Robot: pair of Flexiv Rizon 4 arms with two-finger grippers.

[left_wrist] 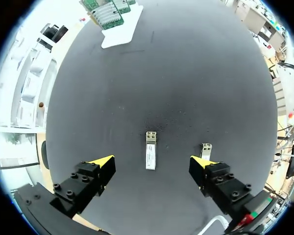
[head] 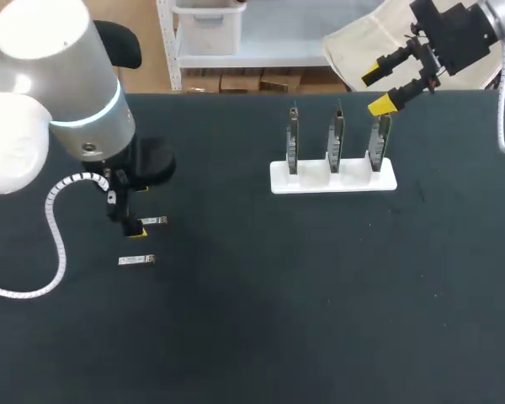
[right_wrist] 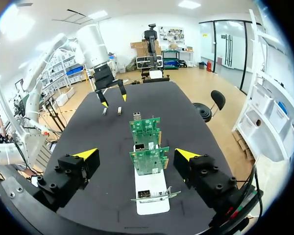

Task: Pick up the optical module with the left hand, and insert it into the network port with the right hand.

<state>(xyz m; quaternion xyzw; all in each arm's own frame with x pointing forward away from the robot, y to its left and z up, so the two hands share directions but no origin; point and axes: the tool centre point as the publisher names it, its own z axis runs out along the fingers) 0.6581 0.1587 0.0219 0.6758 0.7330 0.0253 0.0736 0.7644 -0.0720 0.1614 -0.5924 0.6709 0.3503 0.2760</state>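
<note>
Bright, even light falls from ceiling lamps [right_wrist: 188, 4]. The dark table [head: 261, 311] soaks it up with little glare, and shadows on it are faint and soft. The left arm [head: 55, 84] shines pale along its casing. Past the table's edge, the left wrist view washes out white.

Black table [head: 236, 328]; white stand [head: 279, 179]; green boards [right_wrist: 149, 160]; silver module [left_wrist: 150, 154].

2 optical modules lie on the table [head: 252, 328] near its left edge, one [head: 153, 221] behind the other [head: 137, 260], apart. The left gripper [left_wrist: 152, 162] hangs over them. A stand [head: 333, 179] bearing 3 boards [head: 335, 139] in a row sits toward the far edge, right of middle. The right gripper [head: 375, 91] hangs above the stand's right end.
</note>
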